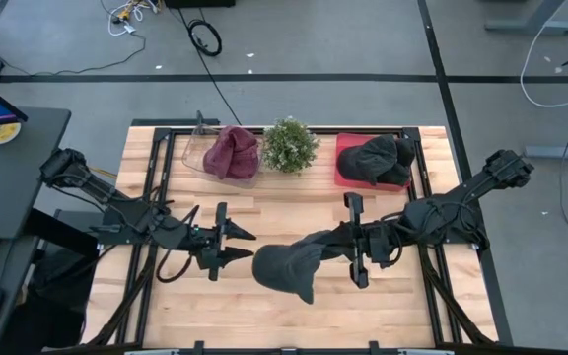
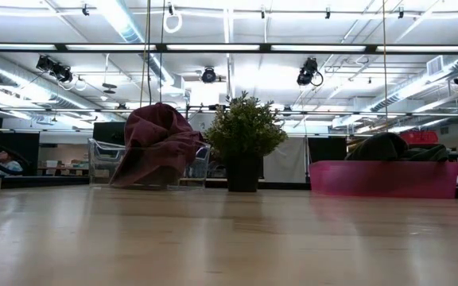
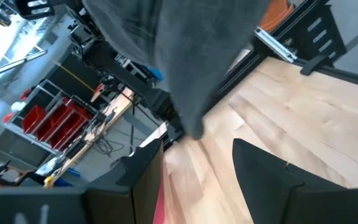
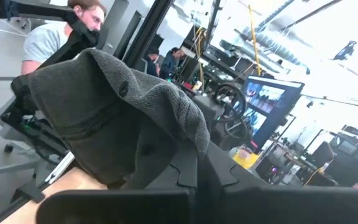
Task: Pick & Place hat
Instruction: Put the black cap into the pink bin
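The right gripper (image 1: 325, 247) holds the grey hat (image 1: 286, 266) by one edge, its fingers pinched on the fabric, so the hat hangs off the fingertips toward the middle of the table (image 1: 402, 316). In the high view the hat's long axis runs roughly left-right across the table, the bulk of it drooping away from the right arm toward the left one. The low view shows no hat and no arm on the boards, so the hat is judged to be carried clear of the surface.

The left gripper (image 1: 233, 244) is just beside the hanging end of the hat, fingers half open and pointed at it, not touching; its wrist view shows the 2 dark fingers (image 3: 272, 171) apart, with grey fabric (image 3: 185, 56) hanging ahead of them. The left arm is thus the nearer one to the free end, and a handover or a shared grip looks possible.

At the table's far edge stand 3 things in a row: a clear bin (image 1: 205, 158) with a maroon hat (image 1: 233, 153), a small potted plant (image 1: 290, 144), and a red tray (image 1: 348, 158) holding dark hats (image 1: 381, 160), well apart from the carried hat. Beyond the table, the right wrist view shows people (image 4: 61, 34) and a lit monitor (image 4: 267, 102).
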`<control>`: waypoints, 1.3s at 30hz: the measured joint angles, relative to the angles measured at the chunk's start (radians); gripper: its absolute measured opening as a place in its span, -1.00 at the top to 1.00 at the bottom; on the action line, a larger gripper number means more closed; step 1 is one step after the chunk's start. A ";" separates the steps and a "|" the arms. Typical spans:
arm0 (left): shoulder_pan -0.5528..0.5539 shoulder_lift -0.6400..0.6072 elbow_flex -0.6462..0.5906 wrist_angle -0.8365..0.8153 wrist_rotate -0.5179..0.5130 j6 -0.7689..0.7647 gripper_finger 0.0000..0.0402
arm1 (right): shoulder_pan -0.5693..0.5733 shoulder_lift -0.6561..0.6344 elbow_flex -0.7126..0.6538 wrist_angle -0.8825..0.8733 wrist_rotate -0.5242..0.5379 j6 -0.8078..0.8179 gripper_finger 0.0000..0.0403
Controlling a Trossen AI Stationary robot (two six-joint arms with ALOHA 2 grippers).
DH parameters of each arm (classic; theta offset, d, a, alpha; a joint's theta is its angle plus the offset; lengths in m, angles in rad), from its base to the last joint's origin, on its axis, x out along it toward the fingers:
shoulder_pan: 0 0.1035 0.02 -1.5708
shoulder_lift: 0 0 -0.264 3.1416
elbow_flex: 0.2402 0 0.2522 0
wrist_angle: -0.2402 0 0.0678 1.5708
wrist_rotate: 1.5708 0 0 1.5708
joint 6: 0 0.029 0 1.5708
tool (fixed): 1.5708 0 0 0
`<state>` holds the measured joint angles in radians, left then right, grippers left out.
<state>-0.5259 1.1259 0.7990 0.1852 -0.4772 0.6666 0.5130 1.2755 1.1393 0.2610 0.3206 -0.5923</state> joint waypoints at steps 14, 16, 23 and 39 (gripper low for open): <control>0.087 0.000 0.000 0.097 0.127 0.001 0.02 | -0.057 0.034 0.000 0.080 -0.027 -0.024 1.00; 0.093 0.001 0.000 0.097 0.140 0.000 0.02 | -0.065 0.039 0.000 0.103 -0.026 -0.041 1.00; 0.092 0.001 0.000 0.097 0.179 0.000 0.02 | -0.085 0.040 0.000 0.140 -0.026 -0.051 1.00; 0.092 0.001 0.000 0.139 0.162 0.073 0.70 | -0.144 0.079 0.000 0.156 -0.090 0.012 1.00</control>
<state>-0.4339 1.1267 0.7990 0.3244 -0.3147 0.7392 0.3695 1.3549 1.1393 0.4167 0.2308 -0.5799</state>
